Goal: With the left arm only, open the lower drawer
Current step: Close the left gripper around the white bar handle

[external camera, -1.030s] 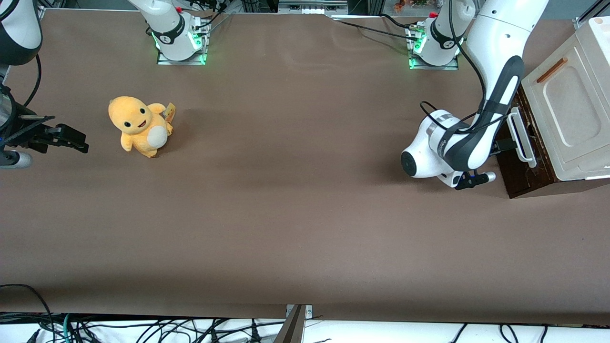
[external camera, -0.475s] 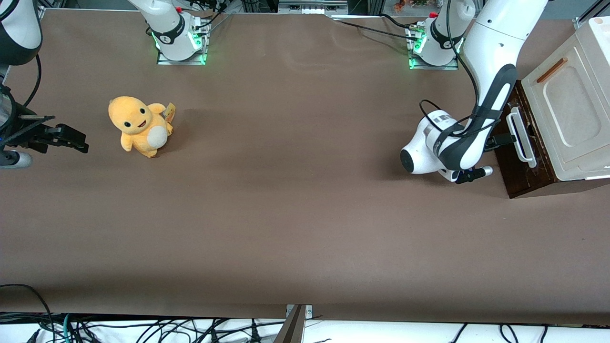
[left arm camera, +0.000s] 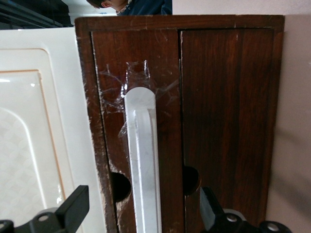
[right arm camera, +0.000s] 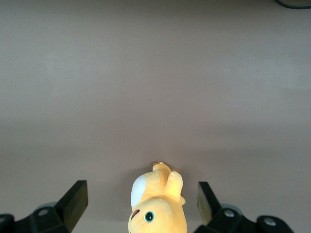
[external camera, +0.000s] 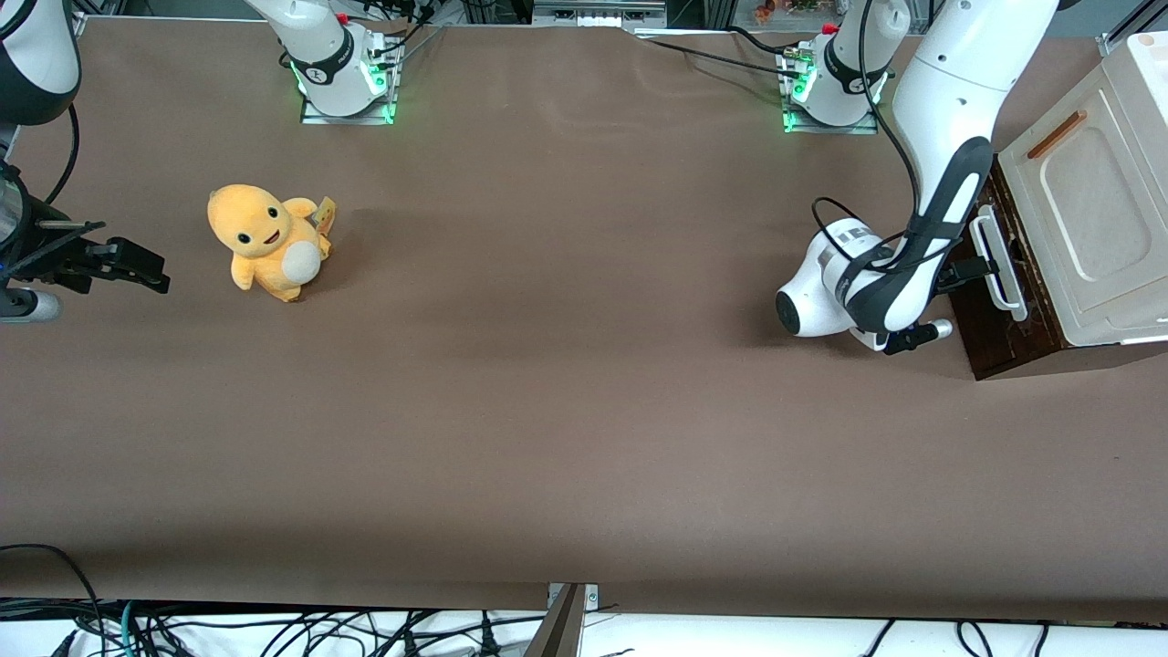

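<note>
The lower drawer (external camera: 990, 319) shows as a dark brown wooden front with a white loop-shaped bar handle (external camera: 996, 265), at the working arm's end of the table. The left arm (external camera: 949, 109) bends down in front of it. Its black gripper (external camera: 972, 269) is right at the handle. In the left wrist view the drawer front (left arm camera: 167, 73) carries the handle (left arm camera: 142, 145), taped at its end. The gripper (left arm camera: 143, 208) is open, one finger on each side of the bar and neither touching it. The drawer front lies level with the dark panel (left arm camera: 228, 97) beside it.
A cream panel (external camera: 1086, 219) with a thin orange-brown handle (external camera: 1057, 134) sits above the drawer. A yellow plush toy (external camera: 265, 239) stands toward the parked arm's end of the table. The working arm's base (external camera: 826, 82) is farther from the front camera.
The wrist moved slightly down and toward the drawer. The gripper now sits a little closer to the handle. The drawer has not moved.
</note>
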`<action>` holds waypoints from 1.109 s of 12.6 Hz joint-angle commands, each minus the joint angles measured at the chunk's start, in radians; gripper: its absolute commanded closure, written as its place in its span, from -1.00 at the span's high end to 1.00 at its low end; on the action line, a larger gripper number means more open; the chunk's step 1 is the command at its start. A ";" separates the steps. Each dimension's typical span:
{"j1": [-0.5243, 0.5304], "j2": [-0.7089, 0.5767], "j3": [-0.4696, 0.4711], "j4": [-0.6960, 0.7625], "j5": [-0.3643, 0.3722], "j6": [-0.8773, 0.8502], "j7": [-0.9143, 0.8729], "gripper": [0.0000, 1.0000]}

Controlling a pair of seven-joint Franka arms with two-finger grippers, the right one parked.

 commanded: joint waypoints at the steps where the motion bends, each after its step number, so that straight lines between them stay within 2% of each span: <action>1: 0.010 0.003 -0.002 -0.017 0.041 -0.007 -0.022 1.00; 10: 0.043 0.017 -0.001 -0.026 0.105 -0.013 -0.016 0.99; 14: 0.043 0.031 -0.001 -0.026 0.105 -0.038 -0.016 0.80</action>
